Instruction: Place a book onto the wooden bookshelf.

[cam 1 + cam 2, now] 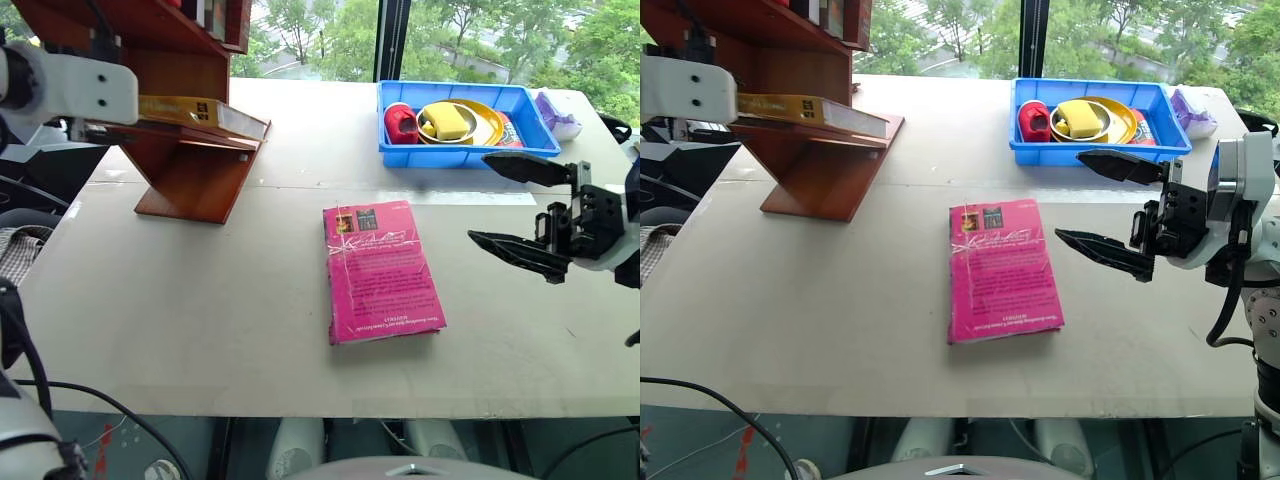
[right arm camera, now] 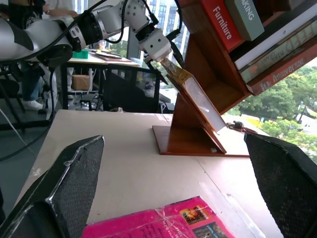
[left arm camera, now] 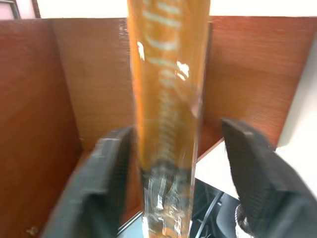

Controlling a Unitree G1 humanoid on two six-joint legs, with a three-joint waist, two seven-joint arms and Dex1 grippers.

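Nearest, a magenta-pink book (image 1: 382, 270) lies flat mid-surface, untouched, on the pale surface (image 1: 200, 310). Just right of it the right gripper (image 1: 520, 210) hovers above the surface, jaws spread wide, holding nothing. Farther back on the right sits a blue plastic tray (image 1: 466, 151) with a yellow bowl (image 1: 478, 121), a yellow sponge (image 1: 446, 120) and a red cup (image 1: 401, 124) inside. Far left stands the wooden bookshelf (image 1: 190, 165); the yellow-orange book (image 1: 205, 114) rests on its lower slanted shelf, one end sticking out toward the left gripper (image 3: 176, 163). In the left wrist view that gripper's fingers (image 3: 111, 163) straddle the book's spine with visible gaps each side, so it looks released, jaws open. Other books (image 2: 233, 20) fill the upper shelf. Task judged nearly done: book is on the shelf and appears let go; what is left is pulling the left arm clear, and maybe nudging the book fully in.
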